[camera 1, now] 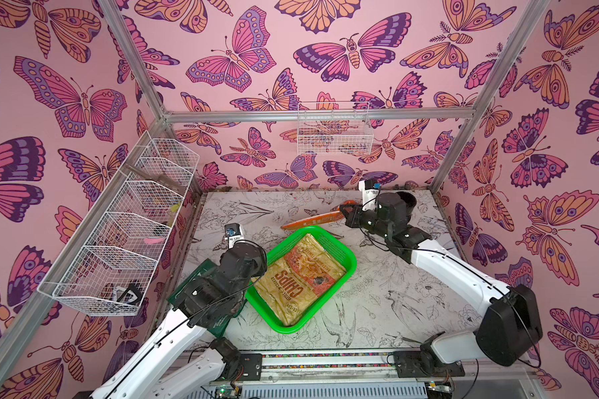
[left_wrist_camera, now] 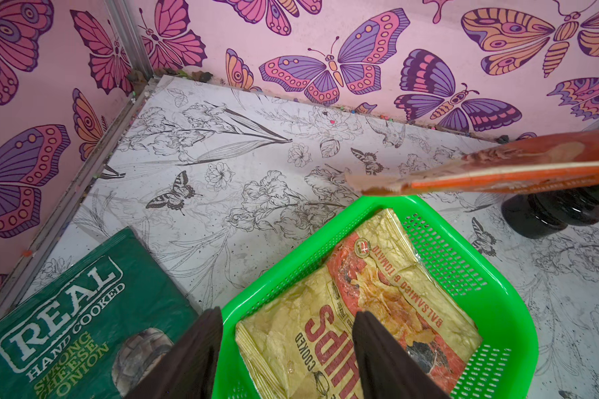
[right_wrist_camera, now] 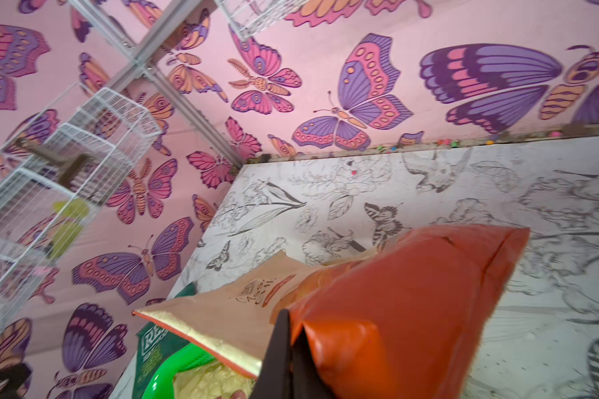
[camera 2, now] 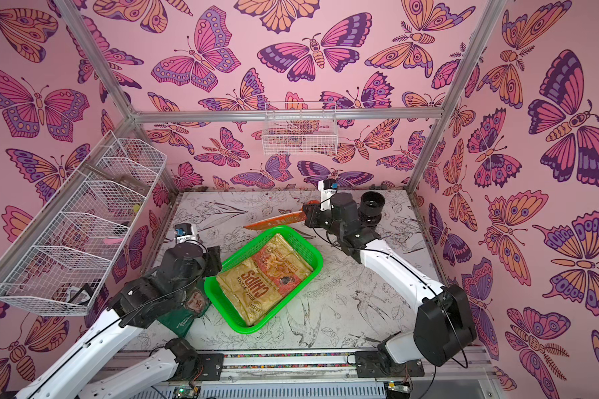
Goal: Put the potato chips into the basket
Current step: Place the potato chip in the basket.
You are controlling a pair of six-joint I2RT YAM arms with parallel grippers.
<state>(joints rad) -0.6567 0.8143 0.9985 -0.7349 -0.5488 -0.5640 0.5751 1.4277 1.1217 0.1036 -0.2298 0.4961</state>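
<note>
Since REAL bag (left_wrist_camera: 83, 311) lies flat on the table (camera 1: 395, 304) just left of the basket (left_wrist_camera: 491, 276), it isn't in yet and is likely a later pick. Left gripper (left_wrist_camera: 286, 319) hovers well above the table by the basket's left side with jaws wide, one finger outside the wall and one over CHIPS bag (camera 1: 301, 276), gripping nothing visible. CHIPS bag lies flat inside, face up; can't tell what's under it. Orange bag (camera 1: 312, 219) hangs over the far rim, pinched at one end by right gripper (camera 1: 346, 211), clamped tight, so its free end reaches basketward for a drop. Black cylinder (camera 2: 372, 207) stands far right, irrelevant.
</note>
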